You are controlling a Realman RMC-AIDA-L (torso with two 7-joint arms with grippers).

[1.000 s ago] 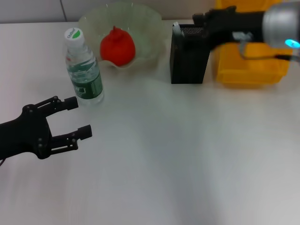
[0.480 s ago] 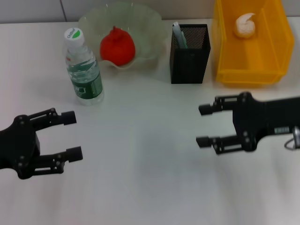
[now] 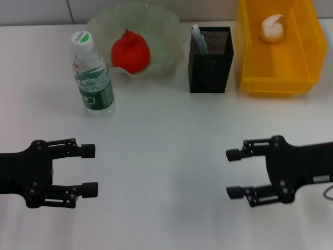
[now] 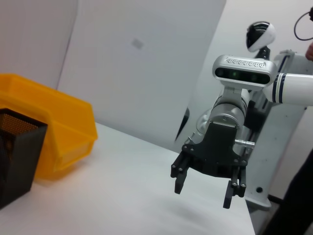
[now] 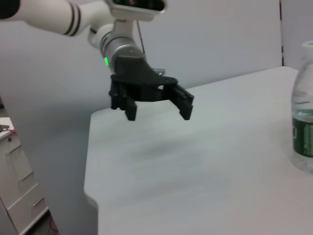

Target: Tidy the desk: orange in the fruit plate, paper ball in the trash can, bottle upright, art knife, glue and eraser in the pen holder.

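Very little can be read. In the upper left of the head view, the clear plastic water bottle (image 3: pixel 93 78) stands upright, and its white cap (image 3: pixel 81 38) carries a small green printed mark, too small to make out as letters. The green label band (image 3: pixel 97 96) round the bottle's body shows pale print that cannot be read either; the same label appears at the right edge of the right wrist view, again illegible. Apart from a small pale marking on the right gripper's arm, too small to read, no other text, number, brand or sign shows in any of the views.
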